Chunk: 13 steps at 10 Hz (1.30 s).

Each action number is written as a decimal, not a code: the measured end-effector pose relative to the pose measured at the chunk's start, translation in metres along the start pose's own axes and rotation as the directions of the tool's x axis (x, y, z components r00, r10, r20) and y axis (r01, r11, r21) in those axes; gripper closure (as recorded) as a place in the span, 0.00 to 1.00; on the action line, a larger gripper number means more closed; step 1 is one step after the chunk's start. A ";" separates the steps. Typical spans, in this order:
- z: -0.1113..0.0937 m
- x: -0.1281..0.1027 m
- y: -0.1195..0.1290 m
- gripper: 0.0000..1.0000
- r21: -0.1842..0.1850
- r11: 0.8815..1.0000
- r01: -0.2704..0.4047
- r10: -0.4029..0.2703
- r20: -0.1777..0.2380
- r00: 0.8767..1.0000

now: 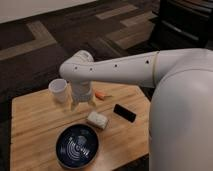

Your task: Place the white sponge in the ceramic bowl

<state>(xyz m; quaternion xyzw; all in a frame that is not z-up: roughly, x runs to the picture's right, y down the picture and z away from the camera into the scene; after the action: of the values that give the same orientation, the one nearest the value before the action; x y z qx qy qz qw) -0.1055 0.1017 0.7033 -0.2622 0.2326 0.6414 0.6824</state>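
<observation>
You had nothing done: white sponge (97, 119) lay on the desk (35, 117) beside the ceramic bowl (77, 146). End effector (82, 102) hung just behind it; it was part open.

wooden table (35, 122) bears bowl (77, 146), sponge (97, 120), phone (124, 113), cup (58, 90); claw (82, 102) hovers above.

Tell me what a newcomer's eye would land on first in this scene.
The big white robot arm sweeps in from the right across the wooden table, its jaws hanging above the tabletop between the white cup and the sponge. Next comes the dark blue bowl at the front edge, with the pale sponge just behind it and a black phone to the sponge's right.
</observation>
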 end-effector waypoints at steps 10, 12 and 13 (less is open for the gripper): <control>0.003 -0.002 -0.060 0.35 0.116 0.928 0.354 -0.355 -0.006 0.935; 0.003 -0.003 -0.067 0.35 0.116 0.810 0.575 -0.576 -0.022 0.817; 0.004 0.000 -0.071 0.35 0.109 0.713 0.692 -0.690 -0.061 0.721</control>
<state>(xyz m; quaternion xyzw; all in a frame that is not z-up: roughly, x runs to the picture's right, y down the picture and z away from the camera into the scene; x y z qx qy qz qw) -0.0343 0.1016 0.7102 -0.2923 0.1626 0.3223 0.8856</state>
